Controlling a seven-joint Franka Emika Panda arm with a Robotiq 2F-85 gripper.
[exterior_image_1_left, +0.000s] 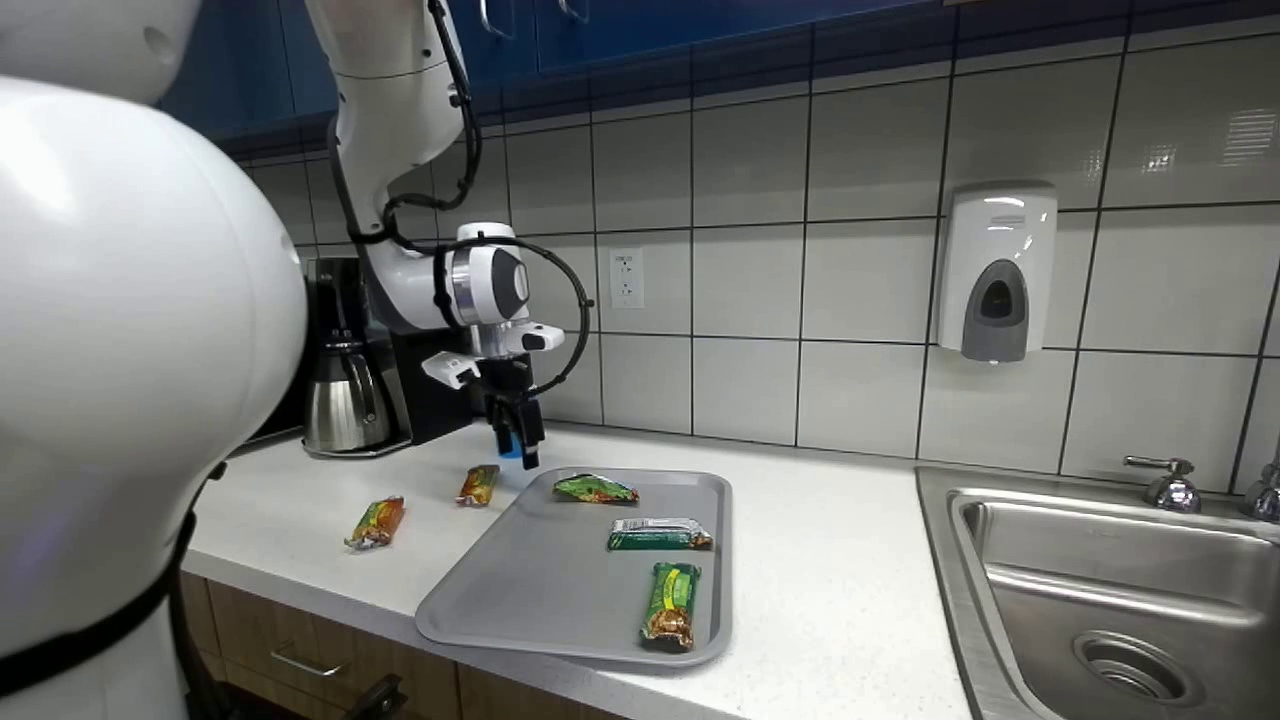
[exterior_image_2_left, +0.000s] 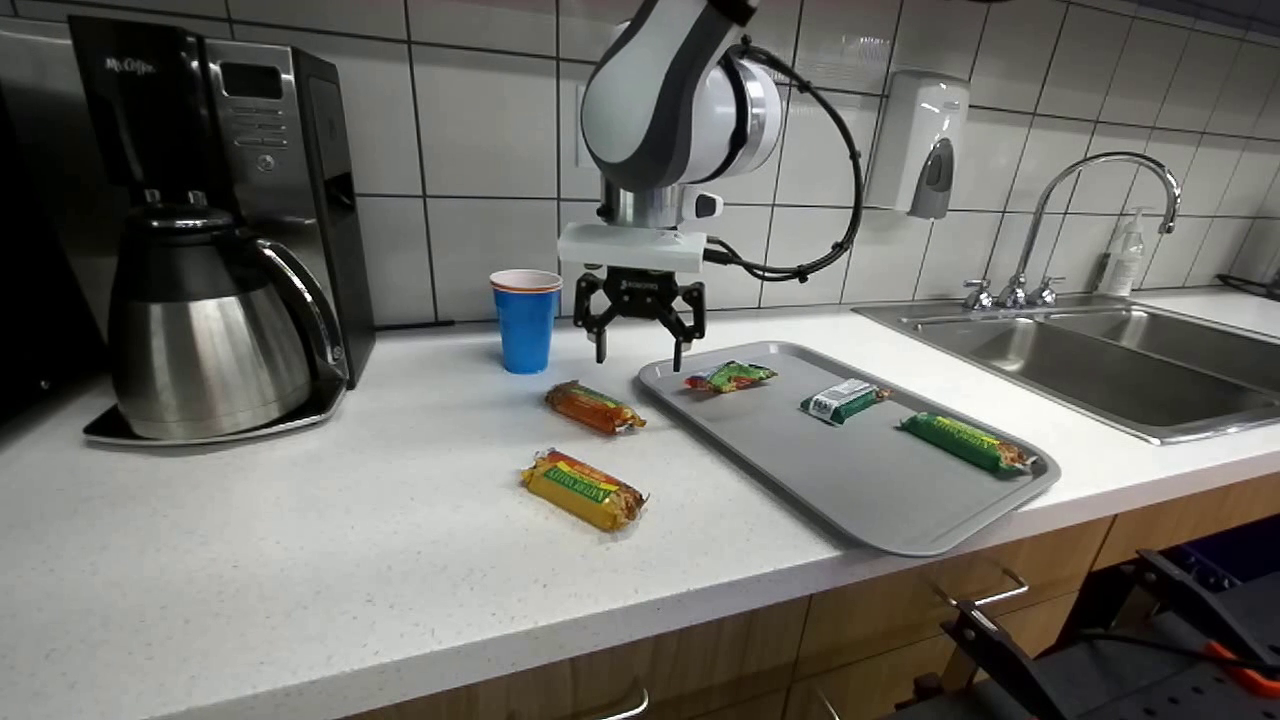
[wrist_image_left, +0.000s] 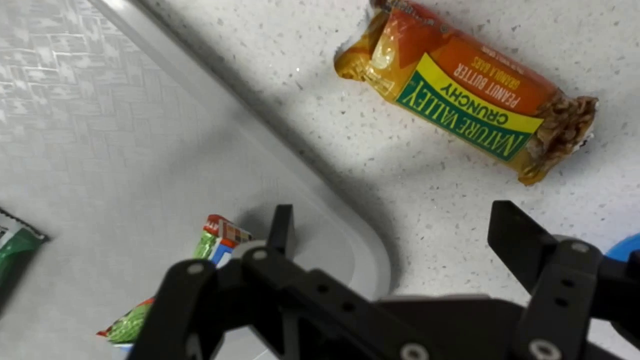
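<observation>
White tiles (exterior_image_1_left: 750, 270) backed a pale, speckled worktop (exterior_image_2_left: 350, 540), and just above it hung the gripper (exterior_image_2_left: 639, 357), jaws spread wide, nothing between them! Awkward footing, too: in the wrist view one jaw stood over the tray (exterior_image_2_left: 850, 475), the other over the worktop, so a straight drop there could have cracked against that raised rim. Tight company as well: the green-and-red bar (exterior_image_2_left: 730, 376) lay in the tray, half hidden by one jaw in the wrist view, and the cup (exterior_image_2_left: 525, 325) stood near the other. One careless sideways swing might have toppled it!

And then the orange bar (wrist_image_left: 465, 85), on the worktop just beside the tray, out in front of the jaws rather than between them. Its length ran closer to the closing line than across it; without a turn, a squeeze could have come nearly end to end, crumpling the wrapper or spinning the bar loose. Farther out, the yellow bar (exterior_image_2_left: 585, 492) lay nearer the worktop's front edge. The white-labelled bar (exterior_image_2_left: 843, 400) and the green bar (exterior_image_2_left: 965, 443) shared the tray, whose near end reached that same edge; a hard shove could have tipped the lot.
</observation>
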